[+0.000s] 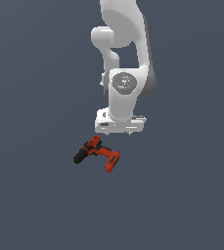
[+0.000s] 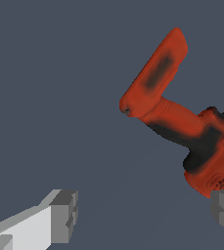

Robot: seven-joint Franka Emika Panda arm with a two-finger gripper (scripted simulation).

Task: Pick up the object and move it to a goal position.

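Observation:
The red-orange drill [image 1: 97, 154] lies on its side on the grey floor. Its black chuck points to the exterior view's left and its blocky battery base [image 1: 112, 162] to the right. My gripper [image 1: 118, 132] hangs apart from the drill, a little to the exterior view's right of it, and only short finger stubs show under the white hand. In the wrist view the gripper [image 2: 143, 215] is open and empty, its fingers [image 2: 62, 217] wide apart. The drill [image 2: 182, 124] lies off to one side there, its body close by one fingertip and not between the two.
A flat, plain dark grey floor [image 1: 35, 195] lies all around. The white arm [image 1: 125, 58] rises behind the hand. No other objects show.

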